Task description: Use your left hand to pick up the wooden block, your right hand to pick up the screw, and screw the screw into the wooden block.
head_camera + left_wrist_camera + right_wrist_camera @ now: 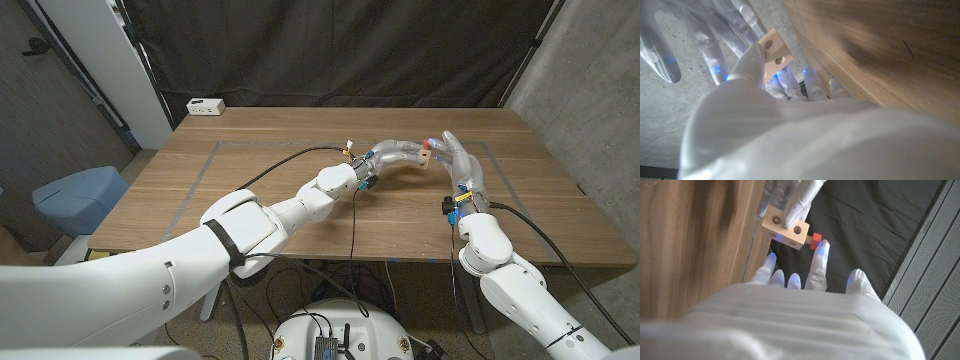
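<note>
Above table (pixel 300 215), left hand (pixel 398 154) holding 1 wooden block (pixel 784 227), 1 red screw (pixel 815 241) at right hand (pixel 460 160) fingertips, grip unclear

no readable text, label or number on anything

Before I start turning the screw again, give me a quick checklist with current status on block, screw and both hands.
1. Left hand holds the wooden block above the table: ok.
2. Red screw sits at a side of the block: ok.
3. Right hand is at the screw, a fingertip beside its head: ok.
4. Right hand's grip on the screw: cannot tell.
5. How far the screw is threaded in: cannot tell.
6. Block's other holes unobstructed in the wrist views: ok.
</note>
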Controlling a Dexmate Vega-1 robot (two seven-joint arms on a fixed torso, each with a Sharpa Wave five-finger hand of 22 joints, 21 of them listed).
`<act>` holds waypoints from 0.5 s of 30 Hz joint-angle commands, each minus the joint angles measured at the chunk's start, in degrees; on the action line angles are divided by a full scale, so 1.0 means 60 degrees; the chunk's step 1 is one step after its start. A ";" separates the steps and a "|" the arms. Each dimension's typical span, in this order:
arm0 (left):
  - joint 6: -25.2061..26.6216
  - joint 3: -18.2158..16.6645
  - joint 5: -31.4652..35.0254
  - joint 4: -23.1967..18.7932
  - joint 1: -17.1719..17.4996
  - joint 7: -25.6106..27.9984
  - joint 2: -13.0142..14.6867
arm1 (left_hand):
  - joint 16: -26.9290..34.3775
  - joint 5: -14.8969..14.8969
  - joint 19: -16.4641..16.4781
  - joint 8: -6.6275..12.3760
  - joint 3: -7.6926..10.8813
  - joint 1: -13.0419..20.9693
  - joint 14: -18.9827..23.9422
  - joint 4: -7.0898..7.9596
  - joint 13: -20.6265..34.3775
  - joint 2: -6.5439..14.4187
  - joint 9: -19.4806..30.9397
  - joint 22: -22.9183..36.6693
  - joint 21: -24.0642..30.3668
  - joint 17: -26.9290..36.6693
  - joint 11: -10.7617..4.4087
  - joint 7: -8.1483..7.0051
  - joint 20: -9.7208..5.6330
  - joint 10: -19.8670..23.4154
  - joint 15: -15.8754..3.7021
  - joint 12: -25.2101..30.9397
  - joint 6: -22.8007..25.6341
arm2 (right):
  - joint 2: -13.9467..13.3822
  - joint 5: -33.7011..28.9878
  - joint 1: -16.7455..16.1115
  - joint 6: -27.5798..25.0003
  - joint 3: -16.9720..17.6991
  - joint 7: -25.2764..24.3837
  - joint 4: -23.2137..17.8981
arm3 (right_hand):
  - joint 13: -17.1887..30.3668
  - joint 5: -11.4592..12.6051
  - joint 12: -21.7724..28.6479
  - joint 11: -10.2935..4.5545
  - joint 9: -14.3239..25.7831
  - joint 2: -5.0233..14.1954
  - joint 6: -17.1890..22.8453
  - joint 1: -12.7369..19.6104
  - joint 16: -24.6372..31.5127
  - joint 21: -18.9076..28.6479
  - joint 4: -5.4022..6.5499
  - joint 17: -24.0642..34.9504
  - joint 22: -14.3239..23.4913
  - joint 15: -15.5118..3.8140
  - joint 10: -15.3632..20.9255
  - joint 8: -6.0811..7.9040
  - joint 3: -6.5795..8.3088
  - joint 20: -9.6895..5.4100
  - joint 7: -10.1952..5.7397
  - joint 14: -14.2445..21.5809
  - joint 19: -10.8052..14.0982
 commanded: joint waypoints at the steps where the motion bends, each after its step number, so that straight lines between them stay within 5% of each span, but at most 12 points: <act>1: 0.0093 0.0003 -0.0007 0.0017 -0.0013 -0.0004 -0.0019 | -0.0006 0.0030 -0.0011 0.0250 0.0501 -0.0453 0.0112 0.0507 0.0028 0.0637 0.0050 0.0039 0.0047 0.0005 0.0005 0.0119 -0.0038 0.0108 -0.0630 0.0179 0.0732 | 0.0021 0.0080 0.0032 0.0163 -0.0129 0.0221 0.0026 | 0.0014 0.0063 0.0077 -0.0040 0.0026 0.0027 0.0095 0.0054 0.0049 0.0057 -0.0024 0.0002 0.0014 0.0019 0.0100 0.0032 0.0030 -0.0018 -0.0004 0.0055 0.0085; 15: 0.0058 -0.0002 -0.0020 0.0009 0.0011 -0.0008 0.0007 | -0.0007 0.0023 0.0004 0.0255 0.0502 -0.0440 0.0109 0.0498 0.0027 0.0639 0.0048 0.0039 0.0052 0.0007 -0.0014 0.0117 -0.0044 0.0139 -0.0651 0.0190 0.0740 | 0.0072 -0.0018 0.0026 0.0383 -0.0102 0.0174 -0.0019 | 0.0015 0.0065 0.0069 0.0003 0.0027 0.0039 0.0128 0.0098 0.0031 0.0027 -0.0043 0.0000 0.0014 -0.0006 0.0220 -0.0044 0.0058 -0.0023 -0.0026 0.0096 0.0110</act>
